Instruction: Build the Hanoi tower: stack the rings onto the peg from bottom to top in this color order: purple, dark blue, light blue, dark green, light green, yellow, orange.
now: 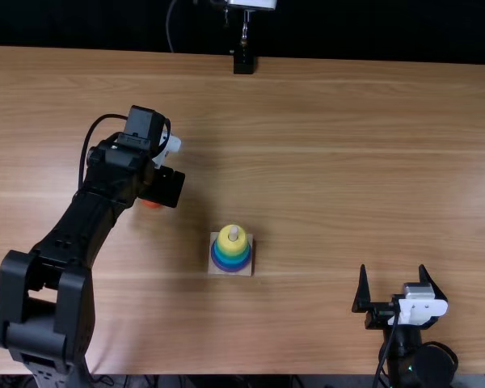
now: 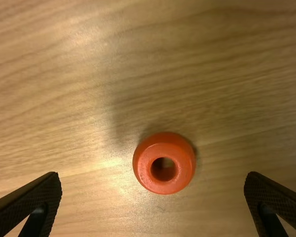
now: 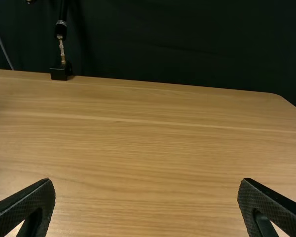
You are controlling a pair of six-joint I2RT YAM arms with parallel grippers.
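Orange ring [image 2: 163, 148] on table [image 1: 347, 162], off the peg [image 1: 233, 233]

My left gripper [image 1: 162, 187] is above the orange ring, fingers spread wide, the ring's hole facing up between them. The yellow ring [image 1: 231, 243] tops the stack on the peg. My right gripper [image 1: 392, 268], near the table's near edge, has its fingers well apart.

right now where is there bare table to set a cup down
Bare wood: right of the ring stack toward the far edge, above the right gripper. Crowded: left side, where the left gripper hangs over the orange ring.
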